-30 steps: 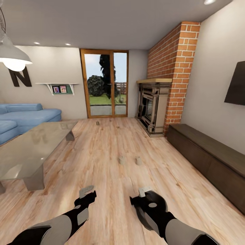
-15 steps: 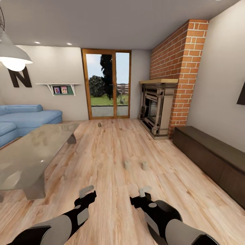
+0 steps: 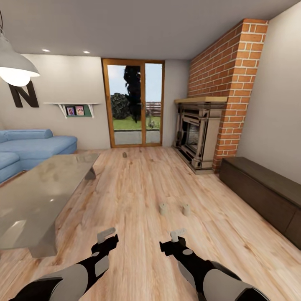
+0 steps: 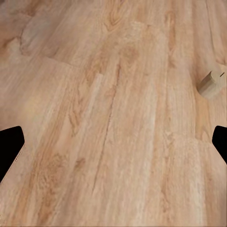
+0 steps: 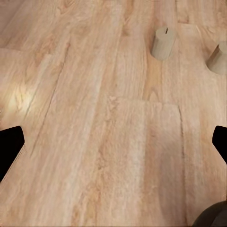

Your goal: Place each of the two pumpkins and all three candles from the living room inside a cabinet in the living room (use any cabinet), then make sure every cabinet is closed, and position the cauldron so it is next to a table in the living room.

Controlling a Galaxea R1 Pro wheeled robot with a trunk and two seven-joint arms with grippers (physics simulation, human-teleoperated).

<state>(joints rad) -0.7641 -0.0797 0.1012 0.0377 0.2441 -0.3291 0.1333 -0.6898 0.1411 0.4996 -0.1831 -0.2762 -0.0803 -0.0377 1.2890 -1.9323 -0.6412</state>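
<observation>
Two candles (image 3: 163, 208) (image 3: 185, 209) stand upright side by side on the wooden floor (image 3: 138, 184), a small gap between them, at about 12 o'clock from the right pincer (image 3: 177, 236) and roughly 1 o'clock from the left pincer (image 3: 106, 237) — both pincers hover low over the bare boards, apart from the candles, with fingers spread and nothing between them. A third candle (image 3: 124, 154) sits far off near the glass door (image 3: 133, 104), at 12 o'clock. The grey-beige coffee table (image 3: 37, 192) lies at 10 o'clock from the left pincer; the long dark cabinet (image 3: 263, 196) runs along the wall at 2 o'clock from the right one, its fronts shut. In the right wrist view both near candles (image 5: 163, 43) (image 5: 218, 57) show ahead of the fingertips.
</observation>
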